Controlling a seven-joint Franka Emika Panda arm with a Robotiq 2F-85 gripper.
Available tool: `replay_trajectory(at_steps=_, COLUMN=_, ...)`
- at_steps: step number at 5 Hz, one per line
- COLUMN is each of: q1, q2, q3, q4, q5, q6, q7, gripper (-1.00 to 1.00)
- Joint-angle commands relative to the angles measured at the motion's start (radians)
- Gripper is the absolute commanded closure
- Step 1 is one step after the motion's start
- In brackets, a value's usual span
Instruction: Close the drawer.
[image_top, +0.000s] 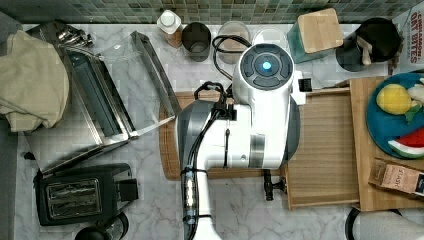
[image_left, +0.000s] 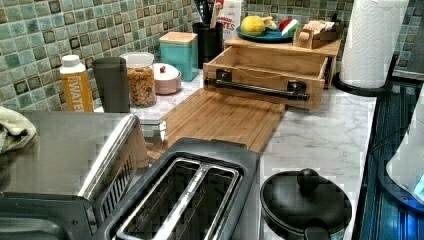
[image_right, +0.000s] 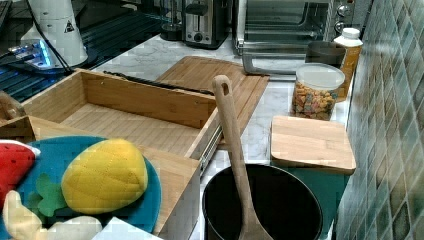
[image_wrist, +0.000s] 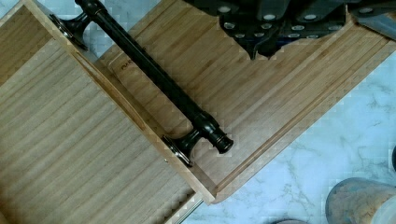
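Observation:
The drawer (image_top: 325, 140) stands pulled out from its light-wood cabinet (image_top: 361, 150), with a bare grained bottom (image_wrist: 60, 140). Its thin black bar handle (image_left: 255, 89) runs along the front (image_left: 260, 75) and hangs over the edge of the bamboo cutting board (image_left: 225, 117). In the wrist view the handle (image_wrist: 159, 79) crosses diagonally, and my gripper (image_wrist: 261, 32) is a dark shape above the cutting board (image_wrist: 280, 107), beside the handle and not touching it. In the top view my white arm (image_top: 250, 125) covers the drawer's front. In the right view the drawer (image_right: 125, 125) is open and empty.
A blue plate (image_top: 380, 125) with plush fruit sits on the cabinet top. Jars (image_left: 139, 80), a bottle (image_left: 75, 85) and a teal canister (image_left: 180, 52) line the tiled wall. A toaster (image_top: 82, 195) and an open toaster oven (image_top: 100, 100) stand beyond the board. A paper towel roll (image_left: 372, 40) stands by the cabinet.

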Motion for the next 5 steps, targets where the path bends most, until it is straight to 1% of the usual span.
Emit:
replay_trajectory(at_steps=1, q1=-0.002, q2=0.000, q3=-0.002, q4=-0.009, q5=-0.002, q6=0.000, q7=0.000, gripper=1.00)
replay_trajectory(at_steps=2, q1=0.002, q2=0.007, q3=0.011, q4=-0.048, q5=0.019, q6=0.020, q7=-0.163, gripper=1.00)
replay_trajectory(at_steps=3, q1=0.003, q2=-0.022, q3=0.028, q4=-0.128, q5=0.073, q6=0.089, q7=-0.322, gripper=1.00)
replay_trajectory(at_steps=4, q1=0.020, q2=-0.028, q3=0.041, q4=-0.209, q5=0.052, q6=0.210, q7=-0.419, gripper=1.00)
replay_trajectory(at_steps=5, q1=0.032, q2=-0.005, q3=0.044, q4=-0.254, q5=0.011, q6=0.264, q7=-0.422, gripper=1.00)
